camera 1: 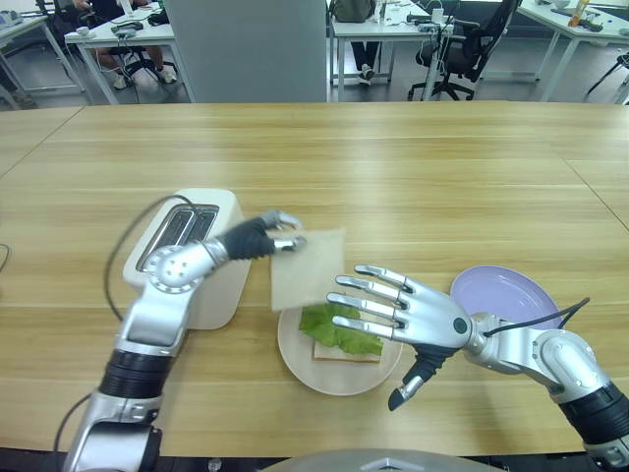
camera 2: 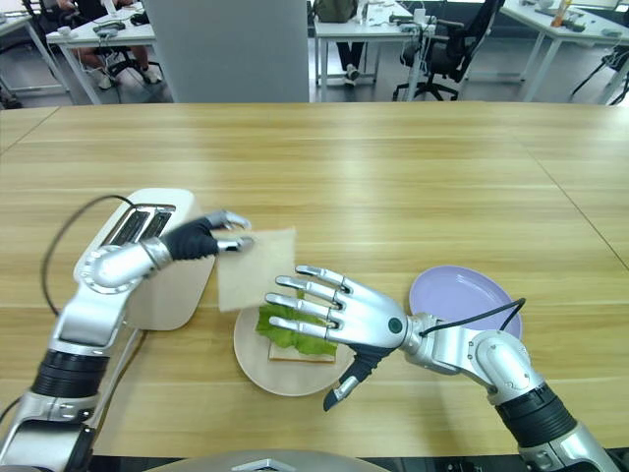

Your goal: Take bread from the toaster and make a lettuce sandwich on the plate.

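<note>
A cream toaster stands at the left of the wooden table. My left hand is shut on a slice of bread, which hangs tilted above the left edge of the beige plate. On that plate lies another bread slice topped with green lettuce. My right hand hovers open over the plate's right side, fingers spread and pointing left toward the held slice, partly covering the lettuce.
A lilac plate sits just right of the beige one, behind my right wrist. The toaster's dark cable loops over its left side. Office desks and chairs stand beyond the table's far edge.
</note>
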Motion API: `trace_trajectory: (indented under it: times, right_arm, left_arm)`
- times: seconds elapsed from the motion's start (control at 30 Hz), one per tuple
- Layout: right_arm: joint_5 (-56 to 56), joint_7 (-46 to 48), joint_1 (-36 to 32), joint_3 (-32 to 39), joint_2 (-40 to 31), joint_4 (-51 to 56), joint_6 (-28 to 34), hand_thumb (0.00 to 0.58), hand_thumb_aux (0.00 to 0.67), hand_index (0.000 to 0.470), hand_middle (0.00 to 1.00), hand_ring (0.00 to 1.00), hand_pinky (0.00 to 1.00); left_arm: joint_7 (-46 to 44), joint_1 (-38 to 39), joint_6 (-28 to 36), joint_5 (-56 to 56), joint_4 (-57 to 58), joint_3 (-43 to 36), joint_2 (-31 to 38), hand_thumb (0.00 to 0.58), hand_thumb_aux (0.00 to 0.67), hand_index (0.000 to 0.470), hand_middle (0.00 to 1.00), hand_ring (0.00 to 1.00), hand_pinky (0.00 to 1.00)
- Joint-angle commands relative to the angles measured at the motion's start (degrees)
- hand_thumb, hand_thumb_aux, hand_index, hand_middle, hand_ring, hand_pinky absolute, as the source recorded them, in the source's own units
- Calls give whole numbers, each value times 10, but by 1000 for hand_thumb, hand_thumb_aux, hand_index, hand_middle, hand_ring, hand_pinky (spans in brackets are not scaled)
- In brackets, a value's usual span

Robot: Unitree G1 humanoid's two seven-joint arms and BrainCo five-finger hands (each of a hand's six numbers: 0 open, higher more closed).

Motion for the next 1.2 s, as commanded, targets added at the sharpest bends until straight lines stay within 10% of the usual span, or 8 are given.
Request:
trace_trajectory:
  times: [0.03,0.87,0.93,0.97,1.0,1.03,1.2]
  right_arm:
    - [-7,12,-1,18,-1,-4,-10,0,0,0,0,0,0]
    - [288,410,-39,131,27,258,-15,0,0,0,0,0,0]
    - [327,450,-37,137,32,264,-4,0,0,0,0,0,0]
    - [347,472,-36,141,33,264,2,0,0,0,0,0,0]
    - [366,494,-35,143,34,264,10,0,0,0,0,0,0]
    - [382,513,-34,146,34,263,17,0,0,0,0,0,0]
    - [437,561,-33,134,49,254,44,0,0,0,0,0,0]
  left_arm:
    - [-23,-3,14,-9,47,-42,-27,580,670,460,1000,1000,1000]
    - [20,-73,-268,110,403,-116,-103,580,670,460,1000,1000,1000]
    - [53,-78,-305,144,413,-128,-103,561,549,377,529,529,529]
    - [83,-81,-329,172,412,-135,-99,561,549,377,529,529,529]
    - [133,-88,-354,215,410,-144,-91,291,197,135,286,286,286]
    - [192,-98,-373,259,407,-148,-82,0,0,0,282,282,282]
    - [592,-156,-356,528,310,-144,-7,0,0,0,255,255,255]
